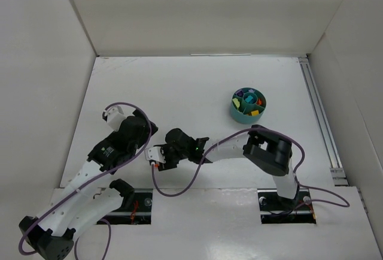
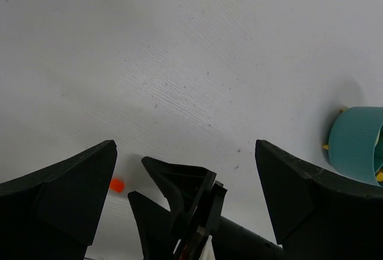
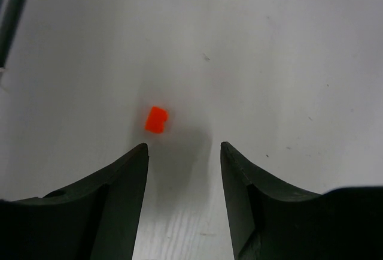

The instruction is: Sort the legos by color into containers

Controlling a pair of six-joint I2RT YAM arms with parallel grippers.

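One small orange brick [image 3: 156, 120] lies on the white table, just ahead of my right gripper [image 3: 184, 146], nearer its left finger. The right gripper is open and empty, low over the table left of centre [image 1: 157, 156]. My left gripper [image 2: 185, 144] is open and empty, hovering right beside it [image 1: 148, 129]. Its camera shows the right gripper's fingers [image 2: 179, 191] and the same orange brick [image 2: 116, 184]. The teal cup [image 1: 234, 108] stands at the back right and holds several bricks: purple, yellow, green, orange. Its wall also shows in the left wrist view [image 2: 354, 145].
White walls enclose the table on the left, back and right. A metal rail [image 1: 320, 116] runs along the right edge. The two arms' purple cables [image 1: 179, 191] hang near the front edge.
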